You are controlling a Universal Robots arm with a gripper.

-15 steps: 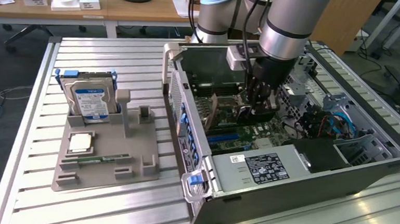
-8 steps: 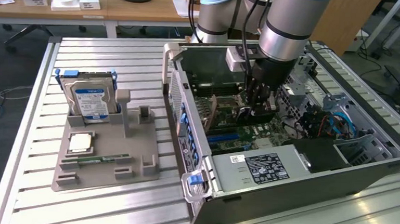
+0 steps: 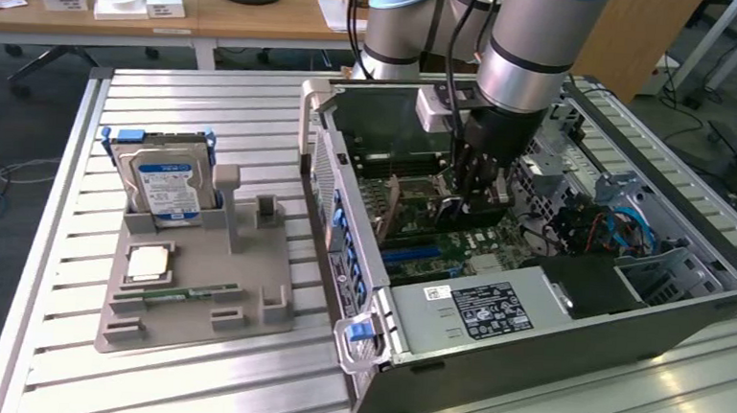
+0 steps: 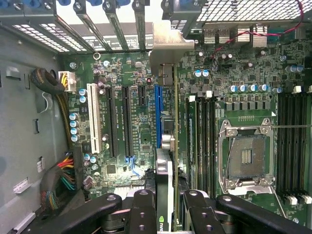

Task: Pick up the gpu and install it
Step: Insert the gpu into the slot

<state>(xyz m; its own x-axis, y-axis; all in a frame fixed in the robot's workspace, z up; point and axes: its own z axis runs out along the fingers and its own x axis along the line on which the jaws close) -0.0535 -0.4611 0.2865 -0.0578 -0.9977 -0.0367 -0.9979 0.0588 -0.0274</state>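
Your claw [image 3: 479, 186] is down inside the open computer case [image 3: 551, 357], which lies on its side on the slatted metal worktop [image 3: 195, 109]. It hangs low over the motherboard [image 4: 144, 134], near the middle of the case.

In the wrist view you can see the claw pinching the gpu [image 4: 164, 178]. The black fingers [image 4: 141, 209] sit on either side of the card, which you see edge-on. The card stands upright on its long edge over the board. Its silvery end bracket [image 4: 169, 46] reaches to the row of rear slot openings in the case wall. The thin green edge of the card runs just beside the blue slot [image 4: 157, 117], between that slot and the nearest memory slots [image 4: 202, 141]. You cannot tell from either view whether the card's lower edge has entered a slot or hangs just above the board.

The processor socket [image 4: 245, 156] sits beyond the memory slots, well apart from the card.

Off to the exterior view's left, a grey holder [image 3: 248, 300] rests on the worktop. A hard drive [image 3: 165, 186] with a blue label stands upright in it, and a narrow green RAM stick [image 3: 190, 294] stands on its long edge near its middle.
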